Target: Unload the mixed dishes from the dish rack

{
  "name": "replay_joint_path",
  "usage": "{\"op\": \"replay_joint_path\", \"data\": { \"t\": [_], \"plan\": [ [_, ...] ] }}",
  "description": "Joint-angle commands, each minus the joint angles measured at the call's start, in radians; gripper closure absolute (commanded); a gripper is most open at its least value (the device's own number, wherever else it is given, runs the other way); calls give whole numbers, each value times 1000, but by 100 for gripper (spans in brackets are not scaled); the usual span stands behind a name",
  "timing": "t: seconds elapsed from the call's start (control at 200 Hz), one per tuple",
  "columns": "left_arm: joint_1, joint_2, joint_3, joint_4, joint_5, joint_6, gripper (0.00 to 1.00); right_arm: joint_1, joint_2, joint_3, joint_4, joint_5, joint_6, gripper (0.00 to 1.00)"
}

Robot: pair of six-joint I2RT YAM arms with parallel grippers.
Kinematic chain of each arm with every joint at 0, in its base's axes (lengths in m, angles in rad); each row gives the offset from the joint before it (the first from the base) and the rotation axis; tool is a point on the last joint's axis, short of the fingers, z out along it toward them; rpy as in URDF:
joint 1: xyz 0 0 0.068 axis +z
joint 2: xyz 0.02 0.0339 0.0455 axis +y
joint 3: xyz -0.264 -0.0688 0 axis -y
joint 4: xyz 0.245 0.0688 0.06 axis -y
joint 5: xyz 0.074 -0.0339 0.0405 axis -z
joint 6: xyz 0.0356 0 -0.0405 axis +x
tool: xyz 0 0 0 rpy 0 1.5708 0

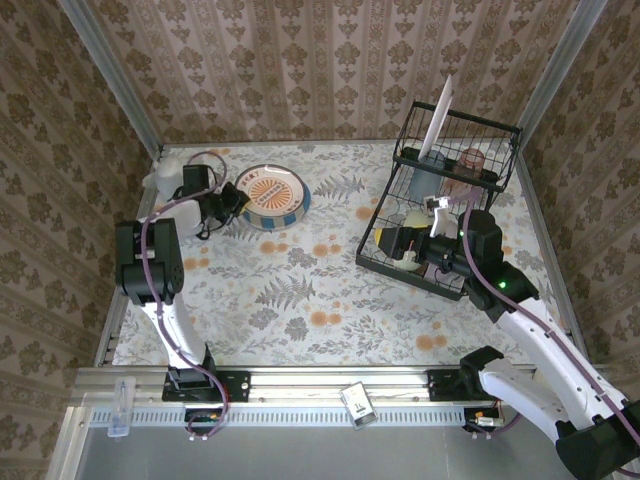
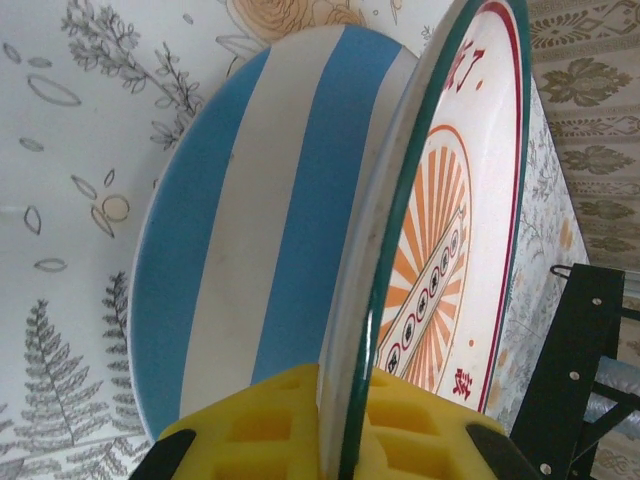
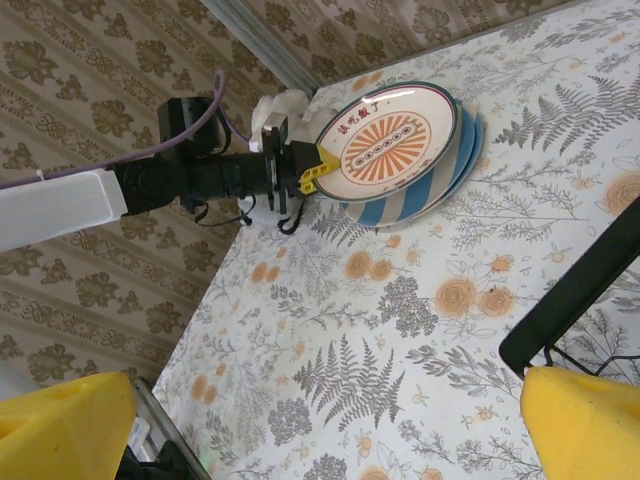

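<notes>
My left gripper [image 1: 232, 198] is shut on the rim of a round plate [image 1: 272, 190] with a green edge and an orange sunburst face. In the left wrist view the yellow fingers [image 2: 260, 420] pinch that rim, and the plate [image 2: 445, 220] leans over a blue-and-white striped plate [image 2: 240, 210] lying on the table. The black wire dish rack [image 1: 385, 262] stands at the right with a white plate [image 1: 438, 118] upright on top, a pink cup [image 1: 470, 160] and a bluish cup [image 1: 425, 185]. My right gripper [image 1: 418, 240] hovers open at the rack's lower tier, its fingers [image 3: 585, 425] wide apart and empty.
A pale plastic bag [image 1: 165, 175] lies in the far left corner behind the left gripper. Wallpapered walls close in the table on three sides. A black rack bar [image 3: 570, 300] crosses the right wrist view. Flowered tablecloth [image 1: 320, 290] spreads between the arms.
</notes>
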Motion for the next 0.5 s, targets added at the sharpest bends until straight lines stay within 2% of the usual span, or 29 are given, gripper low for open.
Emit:
{"op": "replay_joint_path", "data": {
  "t": [0.0,0.405,0.495],
  "plan": [
    [5,25,54,-5,10,27,100,6,-16,-16,-19,12,-14,0],
    [-1,95,84,-4,-2,23,100,6,-13,-12,-35,22,-27,0],
    [-3,103,89,-5,1,27,93,6,-16,-12,-42,26,-31,0]
  ]
}}
